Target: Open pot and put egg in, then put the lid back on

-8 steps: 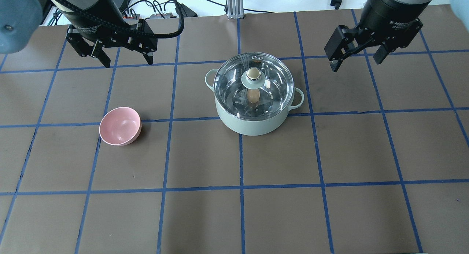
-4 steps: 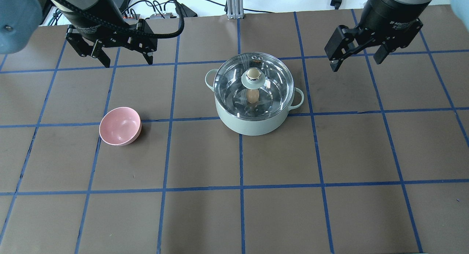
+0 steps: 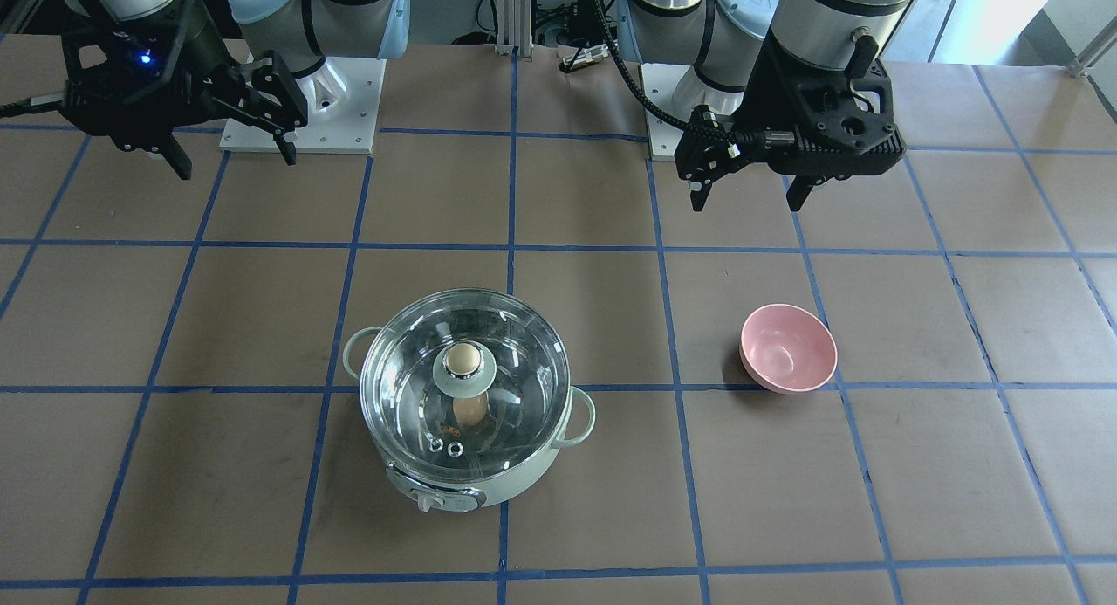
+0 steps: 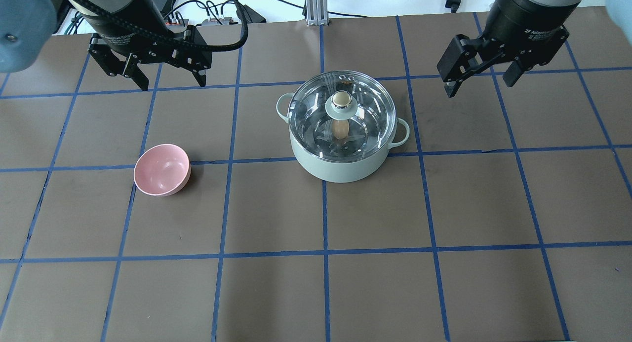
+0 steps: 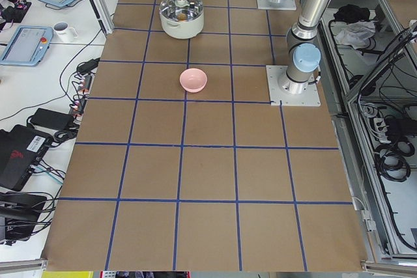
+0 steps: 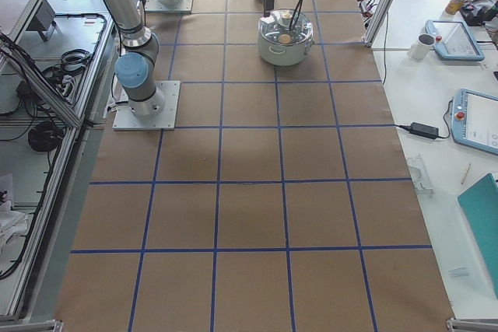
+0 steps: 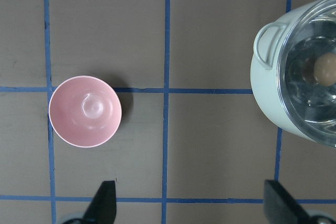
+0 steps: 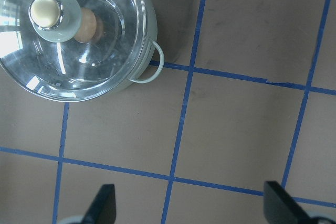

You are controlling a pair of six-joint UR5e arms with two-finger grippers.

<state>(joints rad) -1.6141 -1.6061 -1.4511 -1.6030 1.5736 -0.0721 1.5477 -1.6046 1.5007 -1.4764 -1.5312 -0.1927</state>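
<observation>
In the lower middle of the front view, the pot (image 3: 524, 484) is sitting on the desk (image 3: 873, 500) with the lid (image 3: 524, 360) seated on it. The egg (image 3: 470, 409) is lying inside, showing through the glass. At the top, the left pincer (image 3: 747, 199) and right pincer (image 3: 236, 164) are hanging spread wide, holding nothing. The task is looking finished; the next move is calling only for holding both arms clear.

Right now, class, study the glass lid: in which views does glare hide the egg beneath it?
Right wrist view: a white glare patch washes out the lid at the picture's left edge, yet the egg shows beside the knob. Overhead view: only thin reflection streaks, egg clear. Front-facing view: egg clear too.
</observation>
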